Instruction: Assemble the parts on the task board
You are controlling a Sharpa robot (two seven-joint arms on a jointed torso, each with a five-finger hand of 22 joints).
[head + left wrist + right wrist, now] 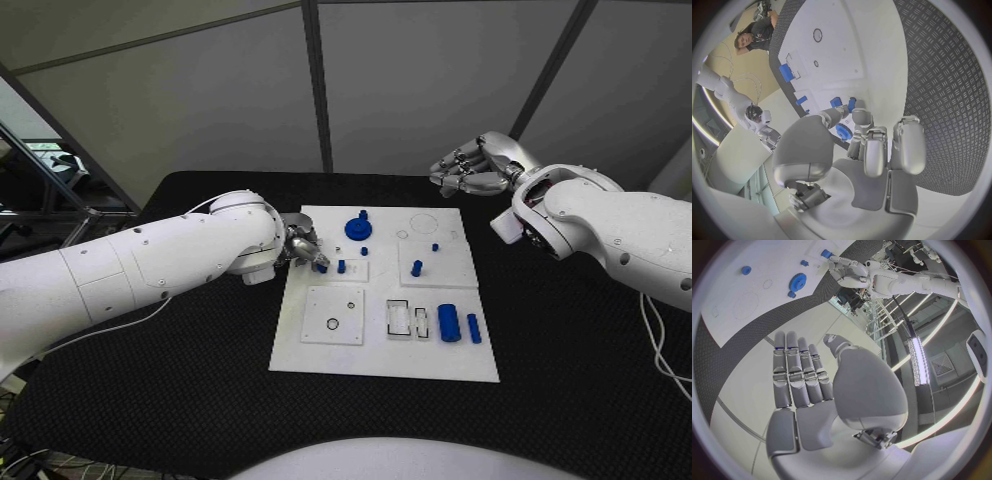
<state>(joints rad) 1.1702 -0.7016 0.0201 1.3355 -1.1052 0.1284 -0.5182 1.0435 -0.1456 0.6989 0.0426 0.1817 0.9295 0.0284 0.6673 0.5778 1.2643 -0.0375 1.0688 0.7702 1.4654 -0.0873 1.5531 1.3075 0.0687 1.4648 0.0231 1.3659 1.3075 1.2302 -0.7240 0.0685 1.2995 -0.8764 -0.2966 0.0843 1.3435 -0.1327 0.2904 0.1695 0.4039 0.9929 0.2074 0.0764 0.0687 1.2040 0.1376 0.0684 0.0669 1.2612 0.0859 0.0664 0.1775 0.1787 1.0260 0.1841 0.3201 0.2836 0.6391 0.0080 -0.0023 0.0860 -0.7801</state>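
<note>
The white task board (387,350) lies in the middle of the black table. My left hand (304,247) is low over the board's left side, its thumb and fingertips (861,116) around a small blue peg (320,266) (836,102); I cannot tell whether they pinch it. A second peg (342,266) stands right beside it. A blue gear (358,228) (842,131) sits just beyond that hand. My right hand (473,170) (798,385) is raised over the table's far edge, fingers straight and side by side, holding nothing.
More blue pegs (417,268) (436,247) stand on the board's right half. Two blue cylinders (449,322) (473,328) lie near its front right, beside empty slots (398,317). A square plate with holes (335,315) sits front left. Black table (173,380) surrounds the board.
</note>
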